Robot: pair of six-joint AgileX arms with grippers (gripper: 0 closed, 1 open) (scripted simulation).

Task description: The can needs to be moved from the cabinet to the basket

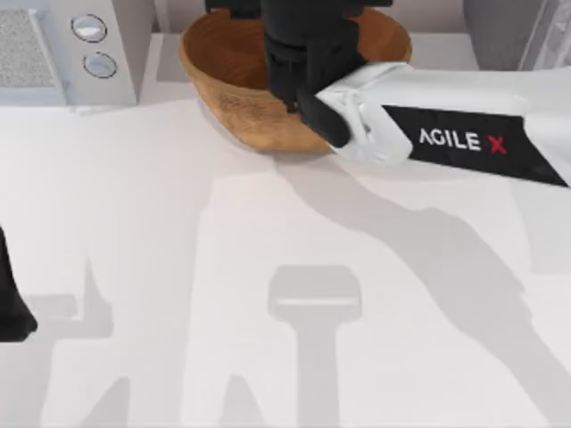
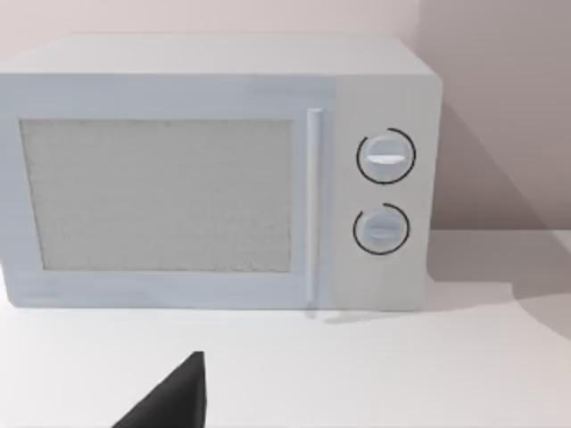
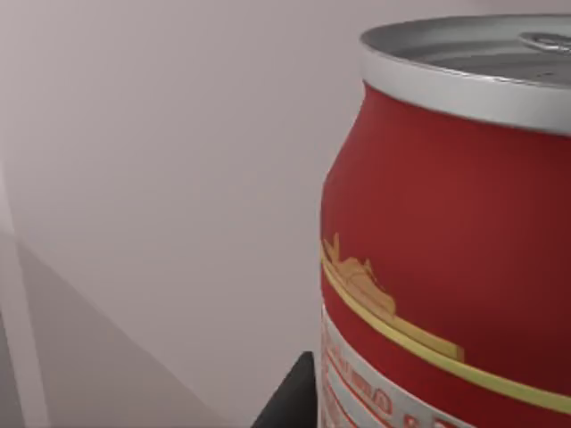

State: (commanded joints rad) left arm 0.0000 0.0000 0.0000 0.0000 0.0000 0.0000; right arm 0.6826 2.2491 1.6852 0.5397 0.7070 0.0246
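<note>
The right arm reaches in from the right side of the table, its white forearm stretched out and its dark wrist poised directly over the large oval basket of brown woven wicker at the back of the table. The right gripper hangs above the basket's hollow. From the right wrist camera, the small round red drink can with the shiny silver top looms very close, upright, with a dark finger showing just beside its lower wall. That closeness suggests the can is clamped in the right gripper, though the far finger is hidden, so the grip is a judgement rather than a plain sight.

The big grey cabinet sits at the back right corner, and the can appears to be out of it already. So the fetching looks done and the carry looks nearly done. What remains, as far as can be judged, is to lower the can into the basket and let go.

The left arm sits parked at the left edge of the table. The left gripper shows as a dark tip facing the white box-shaped microwave with two round knobs; whether its fingers are apart or together cannot be told.
</note>
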